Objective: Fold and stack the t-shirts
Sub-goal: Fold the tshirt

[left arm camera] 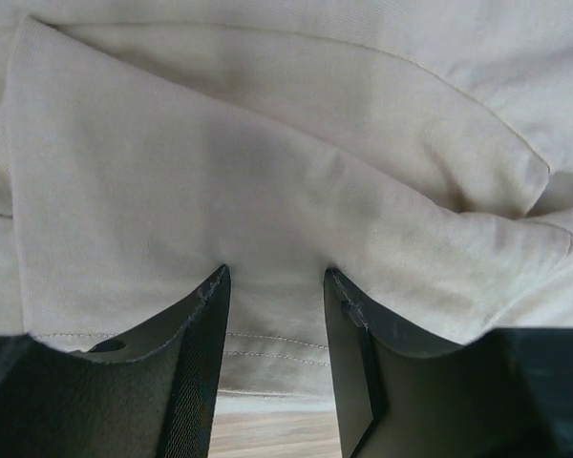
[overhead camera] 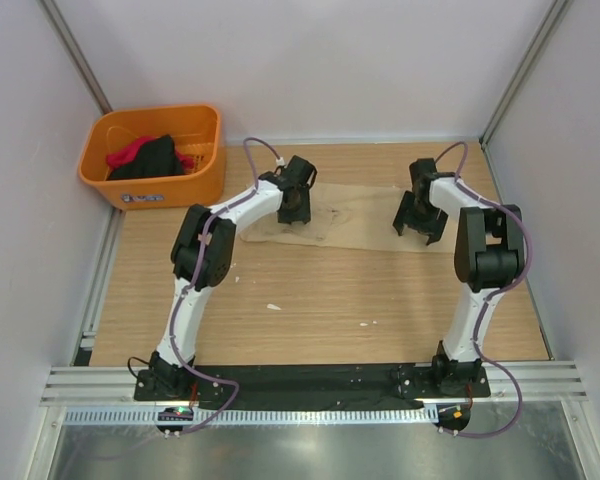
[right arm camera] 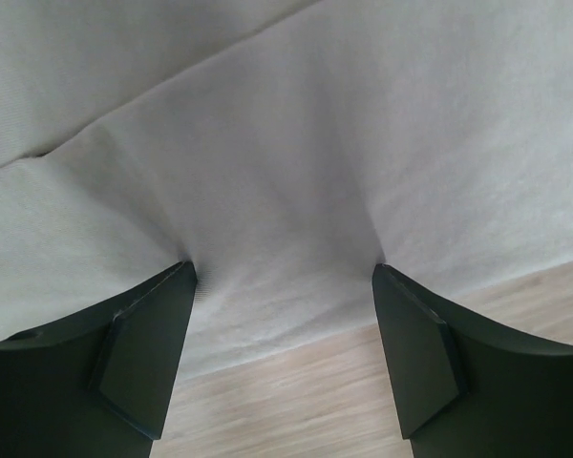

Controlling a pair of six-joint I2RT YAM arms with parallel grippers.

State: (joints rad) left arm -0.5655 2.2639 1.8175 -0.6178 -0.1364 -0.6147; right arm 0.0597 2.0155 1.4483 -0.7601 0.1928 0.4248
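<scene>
- Nearest us, the two arms rose from their bases at the edge of the table (overhead camera: 330, 320) and reached away over bare wood.
- Beyond the middle of the table lay the tan trousers, spread flat, with wrinkles toward their left end.
- The left gripper (overhead camera: 296, 208) stood on the trousers' left part. Its jaws were released, with the fingertips (left arm camera: 210, 305) apart and pressing into folded cloth, and nothing was pinched between them.
- The right gripper (overhead camera: 418, 228) stood on the trousers' right part near their front edge. Its jaws were spread wide, the tips dimpled the fabric, and they grasped nothing.
- Farthest off, at the left corner, the orange basket (overhead camera: 170, 190) held a black t-shirt (overhead camera: 156, 160) and a red t-shirt (overhead camera: 128, 153) bundled together.
</scene>
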